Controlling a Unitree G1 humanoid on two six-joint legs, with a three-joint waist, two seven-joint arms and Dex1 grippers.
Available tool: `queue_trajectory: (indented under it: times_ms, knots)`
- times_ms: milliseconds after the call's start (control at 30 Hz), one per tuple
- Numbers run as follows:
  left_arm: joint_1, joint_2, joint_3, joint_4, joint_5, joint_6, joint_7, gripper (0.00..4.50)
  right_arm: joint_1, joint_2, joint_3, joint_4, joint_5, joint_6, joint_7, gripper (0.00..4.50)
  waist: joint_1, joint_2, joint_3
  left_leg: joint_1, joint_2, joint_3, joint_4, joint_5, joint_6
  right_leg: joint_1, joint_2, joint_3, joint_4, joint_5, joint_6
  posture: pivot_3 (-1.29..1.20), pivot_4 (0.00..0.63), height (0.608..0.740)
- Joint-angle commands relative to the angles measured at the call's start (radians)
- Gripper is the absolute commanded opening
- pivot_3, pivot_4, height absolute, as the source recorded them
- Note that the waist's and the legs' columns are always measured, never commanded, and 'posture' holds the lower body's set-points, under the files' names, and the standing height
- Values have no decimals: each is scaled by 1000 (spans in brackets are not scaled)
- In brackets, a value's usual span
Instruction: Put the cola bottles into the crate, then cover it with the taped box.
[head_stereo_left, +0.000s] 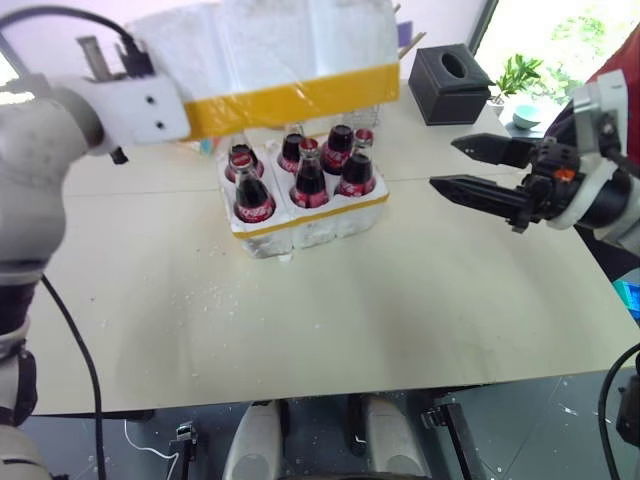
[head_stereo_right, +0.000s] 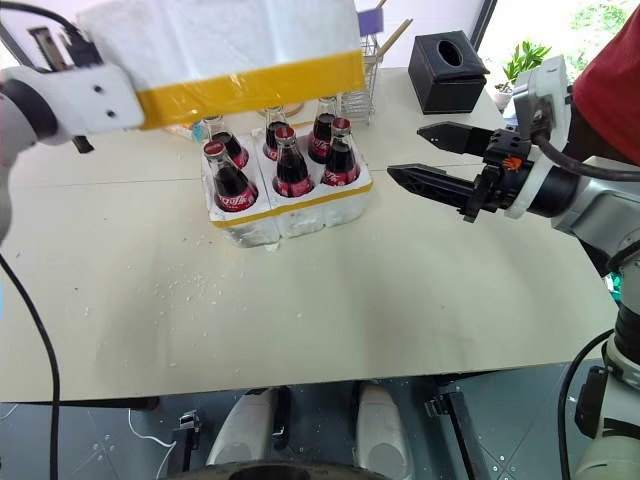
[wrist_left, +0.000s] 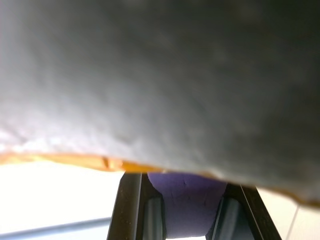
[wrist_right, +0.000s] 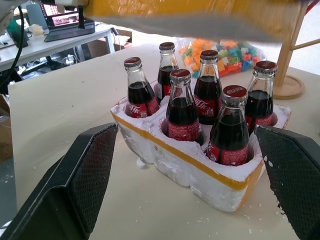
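Observation:
Several cola bottles (head_stereo_left: 310, 172) with red caps stand upright in the wells of the crate (head_stereo_left: 320, 225), a low white foam tray with a yellow band, on the middle of the table. The taped box (head_stereo_left: 280, 45), white foam with a yellow band along its lower edge, hangs in the air just above and behind the bottles. My left gripper (wrist_left: 185, 200) is shut on a purple piece at the box's edge, its fingertips hidden by the foam. My right gripper (head_stereo_left: 442, 164) stands open to the right of the crate, level with the bottles, pointing at them with nothing between its fingers.
A black tissue box (head_stereo_left: 450, 85) and a small plant (head_stereo_left: 517, 75) sit at the table's back right. A wire basket (head_stereo_right: 372, 70) stands behind the crate, near a bag of colourful blocks (wrist_right: 225, 52) and a wooden stand (wrist_right: 287, 85). Foam crumbs (head_stereo_left: 220, 295) litter the table. A person's red sleeve (head_stereo_right: 620, 80) shows at right.

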Motion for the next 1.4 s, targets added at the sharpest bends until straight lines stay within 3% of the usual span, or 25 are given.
queue_trajectory:
  times_ms: [33,233,467,533,867,1100,1233,1300,1400]
  knots:
    - [44,-26,-21,-59,65,15,35,291,9,7,-37,-28,16,-25,-16,4500,0,0,0,0,0,0,0,0,0,0,0,0,0,0,0,0,150,740]
    - [102,-48,-78,-89,158,9,30,291,32,17,-65,-38,27,-28,-58,4500,1,0,0,0,0,0,0,0,0,0,0,0,0,0,0,0,150,740]
    - [120,-110,-109,-92,194,15,22,3777,55,32,-75,-53,45,-32,-94,4500,2,0,0,0,0,0,0,0,0,1,0,0,0,0,0,0,150,740]
    - [127,-125,-102,-98,189,14,27,4450,58,31,-75,-53,49,-34,-100,4500,2,0,0,0,0,0,1,0,0,1,0,0,0,0,0,0,150,740]
    - [411,-109,186,-279,54,62,5,4450,76,17,-86,-22,40,-41,-100,4500,-1,0,0,2,0,0,0,-1,1,1,1,1,0,0,0,0,150,740]
    - [515,-102,397,-238,-172,-168,1,4450,56,15,-53,22,8,-57,-74,4500,0,0,0,6,0,0,1,-1,1,7,-1,1,-2,-2,-4,0,150,740]
    - [557,-192,681,-209,-648,187,-207,4450,65,1,-49,49,-13,-66,-37,4500,-3,0,0,7,0,0,0,-1,1,7,0,1,-1,-1,-2,0,150,740]
    - [530,-141,838,-114,-895,476,-334,4450,83,-25,-43,68,-39,-78,12,4500,-6,0,0,8,1,0,0,-1,1,7,0,1,-1,-1,-1,0,150,740]
    - [494,-9,932,55,-1076,658,-450,4450,105,-70,-33,100,-72,-100,97,4500,-6,0,0,8,1,0,0,-1,1,7,1,0,-1,-2,-3,0,150,740]
